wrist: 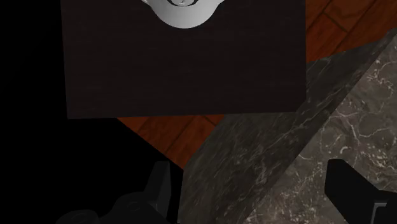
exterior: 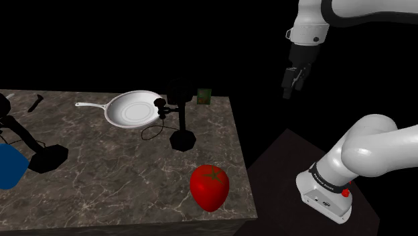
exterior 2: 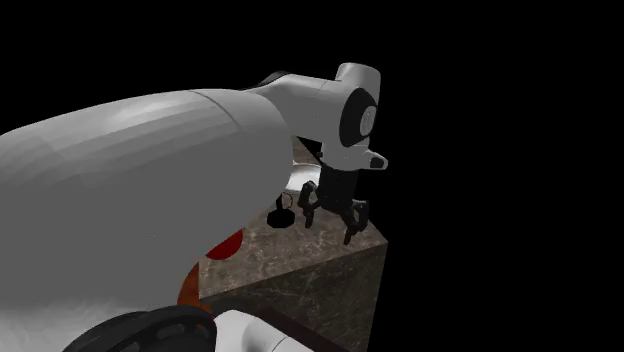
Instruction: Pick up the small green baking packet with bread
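Shoulder view: the green packet [exterior: 204, 96] stands upright at the counter's [exterior: 120, 181] far edge, by the far corner on the arm's side. Also on the counter I see a white pan [exterior: 132, 108] toward the far edge, a black post [exterior: 181, 124] on a base mid-counter, a red tomato [exterior: 209, 186] at the near edge, and a blue thing [exterior: 9, 167] cut off at the counter's opposite end. My gripper [exterior: 291, 86] hangs in the air off the counter's side, above counter level and well apart from the packet.

Second exterior view: a white arm link [exterior 2: 120, 200] covers most of the counter. The gripper [exterior 2: 330, 218] lines up over the counter's corner, with its fingers [exterior 2: 308, 208] spread and holding nothing.

Wrist view: the fingers [wrist: 159, 184] are wide apart with nothing between them, so the gripper is released and empty. Past them I see the counter's marble top and side face, a strip of wood floor [wrist: 191, 130] beside the counter, then the dark stand box [wrist: 184, 70].
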